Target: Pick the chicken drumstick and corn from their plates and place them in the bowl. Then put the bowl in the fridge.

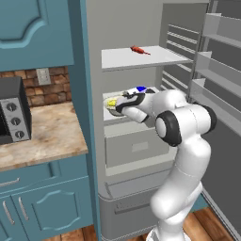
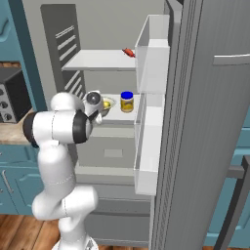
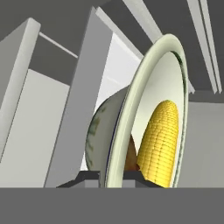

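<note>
The fridge [image 1: 141,28] stands open, and my arm reaches in over its middle white shelf [image 2: 114,116]. My gripper [image 3: 111,177] is shut on the flared rim of the pale cream-green bowl [image 3: 144,87], one fingertip on each side of the rim. Inside the bowl lies the yellow corn [image 3: 162,140], with a bit of the brown chicken drumstick [image 3: 130,158] beside it. The left base view shows the bowl [image 1: 111,109] and corn [image 1: 111,102] at the shelf's left, in front of my gripper [image 1: 118,106]. I cannot tell whether the bowl rests on the shelf. The plates are out of view.
A jar with a blue lid [image 2: 127,102] stands on the same shelf, right of the bowl. A small red item [image 1: 138,50] lies on the upper shelf. The grey drawer [image 1: 136,146] sits below. The door shelves [image 2: 152,58] hang at the right. A counter with a microwave [image 1: 14,115] is at the left.
</note>
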Tool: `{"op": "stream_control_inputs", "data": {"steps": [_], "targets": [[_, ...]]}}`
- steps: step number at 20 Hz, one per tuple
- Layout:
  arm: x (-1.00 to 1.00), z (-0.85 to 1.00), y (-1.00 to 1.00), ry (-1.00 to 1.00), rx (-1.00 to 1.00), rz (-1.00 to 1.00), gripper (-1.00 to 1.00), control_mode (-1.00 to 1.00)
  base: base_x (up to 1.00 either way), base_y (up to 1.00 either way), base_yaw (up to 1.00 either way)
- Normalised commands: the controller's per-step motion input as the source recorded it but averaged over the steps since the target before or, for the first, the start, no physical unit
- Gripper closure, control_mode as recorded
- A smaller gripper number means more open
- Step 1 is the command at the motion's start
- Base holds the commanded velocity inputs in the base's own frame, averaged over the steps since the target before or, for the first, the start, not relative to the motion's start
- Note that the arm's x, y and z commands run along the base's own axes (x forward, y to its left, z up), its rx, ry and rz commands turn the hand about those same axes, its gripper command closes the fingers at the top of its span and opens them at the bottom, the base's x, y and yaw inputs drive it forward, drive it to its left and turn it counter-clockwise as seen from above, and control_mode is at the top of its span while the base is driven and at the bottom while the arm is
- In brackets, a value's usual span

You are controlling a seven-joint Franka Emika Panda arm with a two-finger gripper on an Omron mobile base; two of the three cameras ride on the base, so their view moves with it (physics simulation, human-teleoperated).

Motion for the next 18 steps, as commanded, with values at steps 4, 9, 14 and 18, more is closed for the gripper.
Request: {"op": "stream_control_inputs", "data": {"steps": [4,9,14,18], "targets": [[0.21,-0.23,-0.05,0.00,0.03,0.06,1.00,-1.00,0.00,0.00,0.00],[0.32,-0.06,0.00,0.00,0.00,0.00,1.00,-1.00,0.00,0.00,0.00],[0.40,0.00,0.02,0.00,0.00,0.00,1.00,-1.00,0.00,0.00,0.00],[0.42,0.00,0.10,0.00,0.00,0.00,1.00,-1.00,0.00,0.00,0.00]]}}
